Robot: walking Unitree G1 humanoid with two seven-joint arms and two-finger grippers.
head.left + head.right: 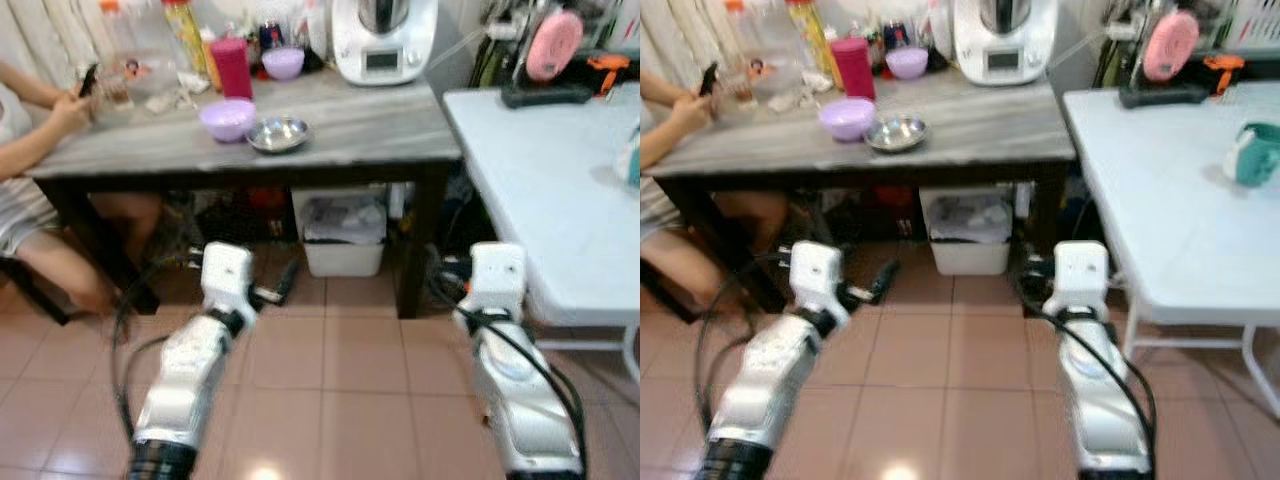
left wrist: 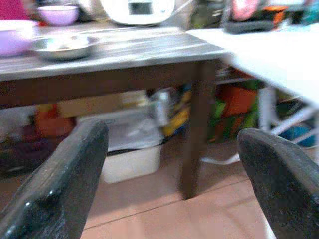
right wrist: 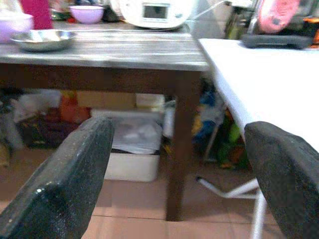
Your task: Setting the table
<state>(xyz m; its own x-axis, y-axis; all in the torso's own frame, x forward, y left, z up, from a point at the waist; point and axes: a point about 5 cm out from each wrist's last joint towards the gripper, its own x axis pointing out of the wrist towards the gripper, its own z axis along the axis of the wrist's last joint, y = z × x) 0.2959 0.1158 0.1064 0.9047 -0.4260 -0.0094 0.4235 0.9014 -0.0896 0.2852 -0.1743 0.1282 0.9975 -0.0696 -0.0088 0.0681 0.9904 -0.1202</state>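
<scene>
Two surfaces fill the upper frame: a grey wood-grain surface [image 1: 350, 125] at centre and a white one [image 1: 540, 190] at right, its far edge cut off. One white appliance [image 1: 383, 38] stands at the grey surface's back, its top cropped. On the grey surface sit two purple bowls [image 1: 228, 119] [image 1: 283, 62], one steel bowl [image 1: 279, 133] beside the nearer purple one, and a red cup [image 1: 231, 66]. The bottles behind are blurred. One teal mug [image 1: 1252, 152] sits on the white surface. A seated person [image 1: 35, 150] is cut off at upper left. Left gripper [image 2: 169, 179] and right gripper [image 3: 177, 174] are held just above table height, fingers spread wide, empty.
</scene>
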